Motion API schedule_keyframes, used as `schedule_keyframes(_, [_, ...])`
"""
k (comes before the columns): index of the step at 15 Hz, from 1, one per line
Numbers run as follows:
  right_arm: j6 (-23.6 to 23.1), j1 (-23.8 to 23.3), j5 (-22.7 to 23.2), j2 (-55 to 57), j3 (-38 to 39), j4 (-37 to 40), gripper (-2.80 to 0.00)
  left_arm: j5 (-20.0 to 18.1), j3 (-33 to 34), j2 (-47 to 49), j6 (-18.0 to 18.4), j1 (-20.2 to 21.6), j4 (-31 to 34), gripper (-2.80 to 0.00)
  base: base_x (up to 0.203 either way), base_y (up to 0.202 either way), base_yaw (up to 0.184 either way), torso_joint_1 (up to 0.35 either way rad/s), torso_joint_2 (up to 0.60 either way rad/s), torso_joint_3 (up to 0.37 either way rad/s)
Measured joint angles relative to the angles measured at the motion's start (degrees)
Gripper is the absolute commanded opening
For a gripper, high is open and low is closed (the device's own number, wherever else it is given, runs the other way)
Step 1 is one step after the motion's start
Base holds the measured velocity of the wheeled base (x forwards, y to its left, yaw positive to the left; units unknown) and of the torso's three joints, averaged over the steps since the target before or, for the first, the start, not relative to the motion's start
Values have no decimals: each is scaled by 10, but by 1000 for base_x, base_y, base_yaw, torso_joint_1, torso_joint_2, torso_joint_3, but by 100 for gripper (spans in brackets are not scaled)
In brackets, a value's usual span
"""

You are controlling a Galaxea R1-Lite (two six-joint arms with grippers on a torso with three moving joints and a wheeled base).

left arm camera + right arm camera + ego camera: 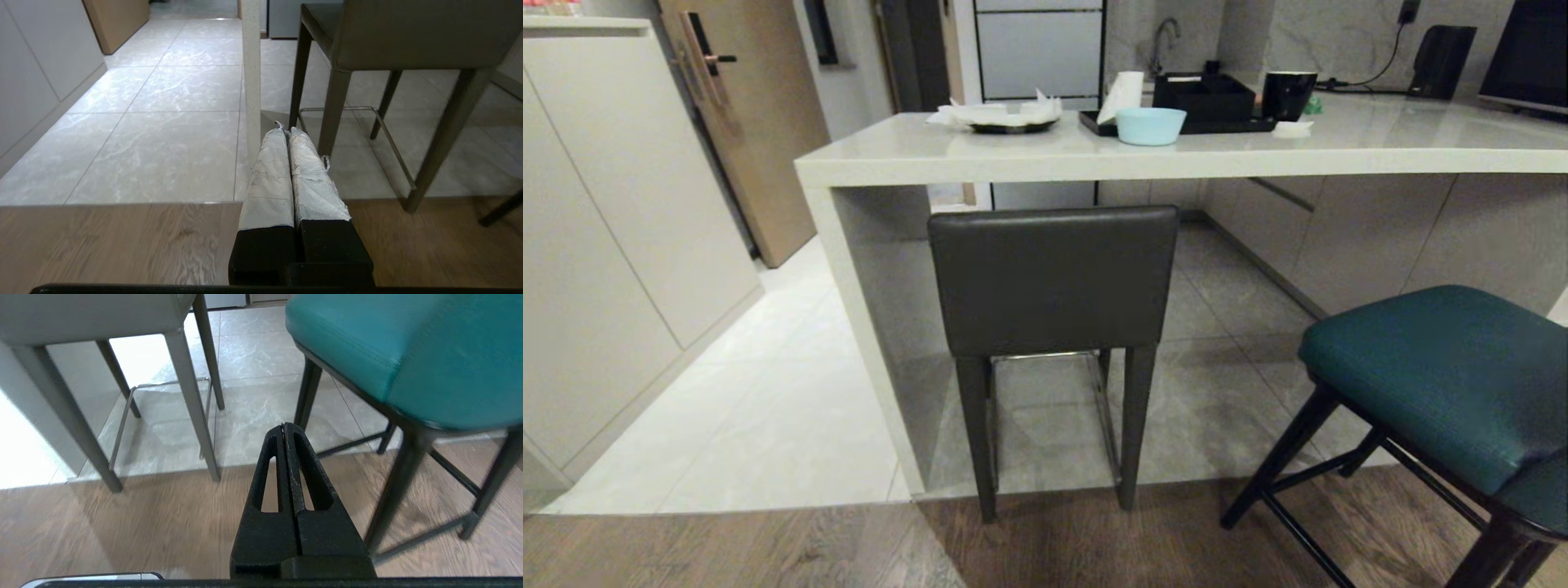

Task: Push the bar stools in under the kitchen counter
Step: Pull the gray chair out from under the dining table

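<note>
Kitchen, tile-to-wood floor seam (792, 508): both tools (288, 132) (284, 426) pressed together, empty; teal stool (1437, 376), lower right, risked tipping if pushed high; grey stool (1054, 278) centre.

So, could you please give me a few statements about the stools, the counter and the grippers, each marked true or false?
1. The dark grey stool stands at the kitchen counter, by its side panel. True.
2. The teal stool is tucked fully under the counter. False: it stands out on the wooden floor.
3. The left gripper holds a stool leg. False: it is shut on nothing, short of the stool.
4. The right gripper is shut. True.
5. A light blue bowl sits on the counter. True.
</note>
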Motion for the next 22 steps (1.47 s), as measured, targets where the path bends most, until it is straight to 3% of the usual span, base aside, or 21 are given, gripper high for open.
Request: schedule_keyframes(22, [0,0,0,0,0,0,-280,0,0,0,0,0,0,-280,188,0,2,3,2,3])
